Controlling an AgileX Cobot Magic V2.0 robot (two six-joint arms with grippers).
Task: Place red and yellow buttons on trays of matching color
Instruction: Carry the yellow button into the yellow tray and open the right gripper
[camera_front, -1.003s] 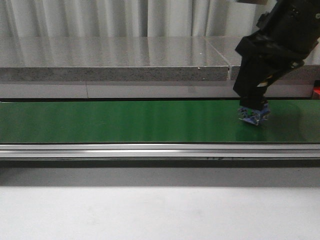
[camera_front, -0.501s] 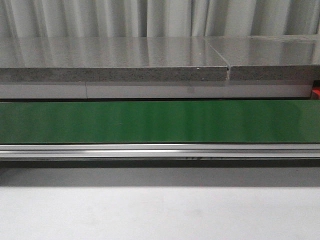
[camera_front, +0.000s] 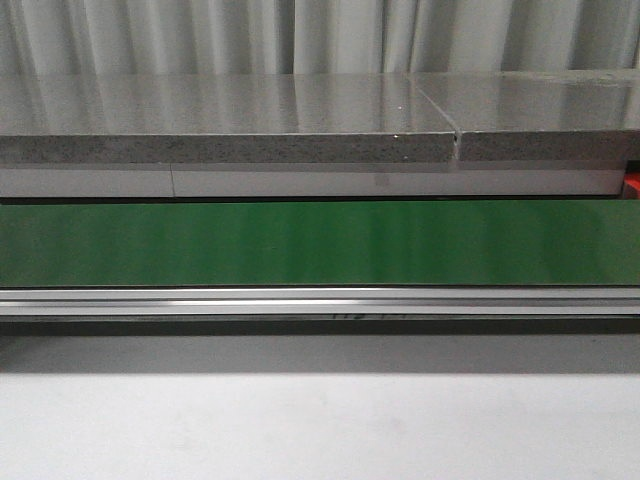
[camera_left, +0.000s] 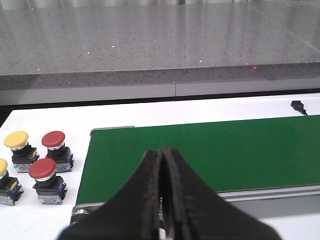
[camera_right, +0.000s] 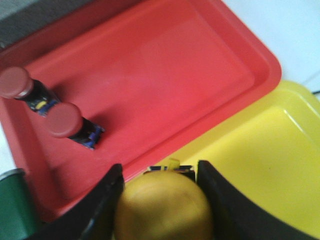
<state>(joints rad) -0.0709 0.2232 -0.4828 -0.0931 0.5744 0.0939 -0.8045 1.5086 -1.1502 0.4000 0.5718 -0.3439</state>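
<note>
**Above the trays, yellow button in grasp**

Over the seam between red tray (camera_right: 150, 65) and yellow tray (camera_right: 265, 160) — right gripper (camera_right: 161, 200) clamped on a yellow button (camera_right: 162, 210). Inside the red tray, 2 red buttons (camera_right: 55, 107) standing upright. Beside the green belt (camera_left: 210, 150) — left gripper (camera_left: 161, 195) pressed closed, holding nothing; 4 more buttons (camera_left: 37, 160) standing on the white surface (camera_left: 45, 117).

Low front view; left wrist view forward, right wrist view downward.

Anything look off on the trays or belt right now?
The two red buttons in the red tray stand upright. Nothing stands out: the right gripper holds a yellow button, and the belt is bare.
</note>
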